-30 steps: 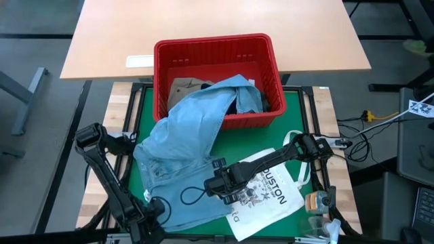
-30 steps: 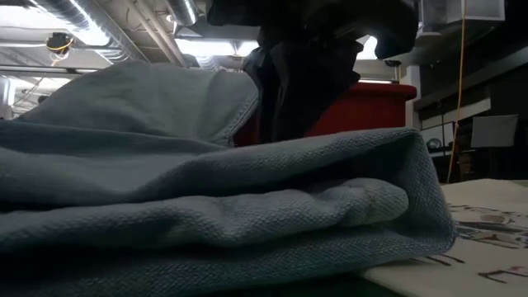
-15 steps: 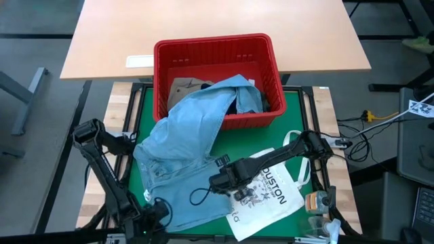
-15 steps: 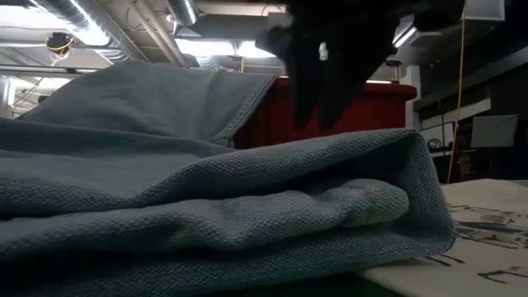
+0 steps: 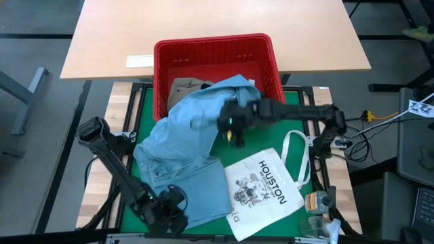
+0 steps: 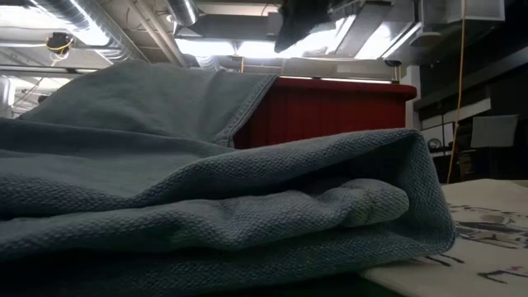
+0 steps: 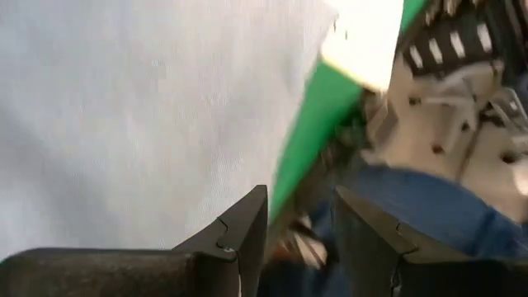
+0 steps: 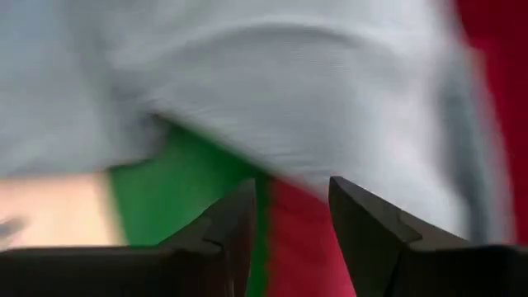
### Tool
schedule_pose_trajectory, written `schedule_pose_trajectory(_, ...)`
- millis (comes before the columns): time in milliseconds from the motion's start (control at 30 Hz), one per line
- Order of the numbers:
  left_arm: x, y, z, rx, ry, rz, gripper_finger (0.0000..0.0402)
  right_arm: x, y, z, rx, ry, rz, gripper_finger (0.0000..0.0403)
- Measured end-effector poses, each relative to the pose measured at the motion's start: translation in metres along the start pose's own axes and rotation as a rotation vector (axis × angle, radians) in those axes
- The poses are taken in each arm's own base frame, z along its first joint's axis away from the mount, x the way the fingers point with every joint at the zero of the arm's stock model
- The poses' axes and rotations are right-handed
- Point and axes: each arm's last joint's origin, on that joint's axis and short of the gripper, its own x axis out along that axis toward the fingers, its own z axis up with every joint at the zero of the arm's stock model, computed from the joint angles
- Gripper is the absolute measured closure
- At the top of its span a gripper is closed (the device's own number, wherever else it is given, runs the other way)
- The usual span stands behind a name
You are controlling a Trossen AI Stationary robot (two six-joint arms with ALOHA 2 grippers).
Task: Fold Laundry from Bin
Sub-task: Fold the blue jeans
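Since a second ago the right gripper [image 5: 232,124] has swung from above the white tote bag [image 5: 261,190], near the table's front, up to the near wall of the red bin [image 5: 217,49]; the low view, which then had its dark bulk in front of the bin, now catches only a dark piece of it at the top edge. The left gripper [image 5: 173,207] has shifted a little along the front edge; the laundry lies as it did.

The right arm reaches across from the table's right side, its gripper over the light blue denim garment [image 5: 186,135] where that drapes over the bin's front rim. Its fingers [image 8: 375,239] stand a narrow gap apart with nothing between them; beyond them show denim, the green mat [image 5: 295,112] and red bin wall. The left arm runs down the table's left side, its gripper low at the front edge by the denim's lower hem, fingers [image 7: 239,239] likewise narrowly parted and holding nothing.

The denim spills from the bin across the mat toward the front, its lower corner beside the tote. A khaki-tan garment [image 5: 182,87] lies inside the bin, partly under the denim. In the low view folded denim fills the foreground and hides most of the bin
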Motion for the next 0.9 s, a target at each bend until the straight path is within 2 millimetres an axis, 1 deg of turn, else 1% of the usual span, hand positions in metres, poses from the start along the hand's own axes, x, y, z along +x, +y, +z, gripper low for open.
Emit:
schedule_pose_trajectory(100, 0.009, 0.002, 0.024, 0.030, -0.083, 0.028, 0.0274, 0.007, -0.040, -0.013, 0.048, 0.019, -0.077, 0.0247)
schedule_pose_trajectory(200, 0.016, 0.004, 0.047, 0.053, -0.123, 0.058, 0.0274, 0.012, -0.077, -0.032, 0.068, 0.065, -0.131, 0.0247)
schedule_pose_trajectory(267, 0.020, 0.006, 0.060, 0.089, -0.139, 0.077, 0.0274, 0.014, -0.100, -0.046, 0.112, 0.097, -0.163, 0.0247)
schedule_pose_trajectory(367, 0.025, 0.010, 0.076, 0.140, -0.158, 0.105, 0.0274, 0.014, -0.131, -0.069, 0.199, 0.125, -0.190, 0.0247)
schedule_pose_trajectory(467, 0.027, 0.013, 0.086, 0.189, -0.162, 0.129, 0.0274, 0.019, -0.155, -0.092, 0.265, 0.158, -0.155, 0.0247)
schedule_pose_trajectory(533, 0.028, 0.016, 0.089, 0.215, -0.136, 0.146, 0.0274, 0.025, -0.166, -0.109, 0.303, 0.188, -0.104, 0.0247)
schedule_pose_trajectory(633, 0.029, 0.017, 0.092, 0.231, -0.106, 0.150, 0.0274, 0.027, -0.183, -0.132, 0.360, 0.187, -0.053, 0.0247)
schedule_pose_trajectory(700, 0.029, 0.019, 0.092, 0.252, -0.098, 0.170, 0.0274, 0.029, -0.191, -0.143, 0.393, 0.194, -0.046, 0.0247)
schedule_pose_trajectory(767, 0.029, 0.022, 0.092, 0.272, -0.089, 0.191, 0.0274, 0.034, -0.195, -0.156, 0.432, 0.234, -0.028, 0.0247)
schedule_pose_trajectory(900, 0.028, 0.024, 0.091, 0.289, -0.075, 0.219, 0.0274, 0.046, -0.194, -0.168, 0.475, 0.259, 0.025, 0.0247)
